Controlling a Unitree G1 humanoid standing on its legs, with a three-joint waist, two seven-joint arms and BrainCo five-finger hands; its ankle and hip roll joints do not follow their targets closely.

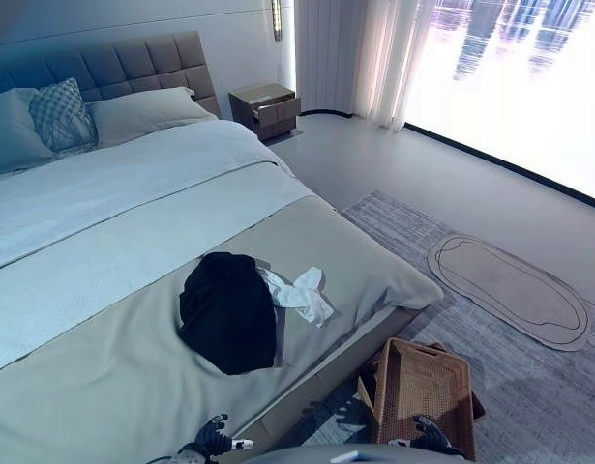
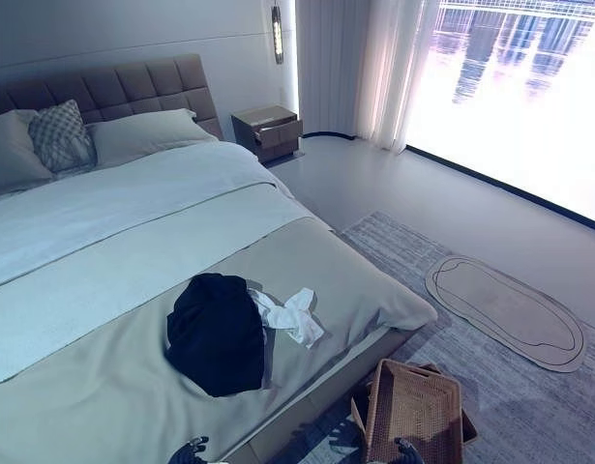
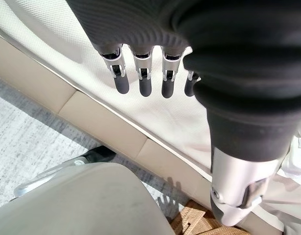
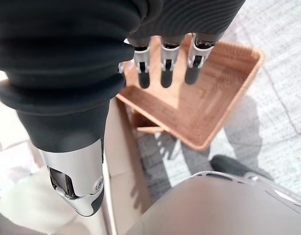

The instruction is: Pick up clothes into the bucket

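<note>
I see a black garment (image 1: 227,311) bunched on the foot end of the bed (image 1: 133,387), with a white garment (image 1: 299,293) touching its right side. The wicker basket (image 1: 420,391) sits on the grey rug (image 1: 529,387) by the bed's corner, nothing inside that I can see. My left hand (image 3: 140,73) hangs over the bed edge, fingers straight and relaxed, holding nothing. My right hand (image 4: 165,63) hovers above the basket, fingers also straight, empty. Both clothes lie well apart from the basket.
</note>
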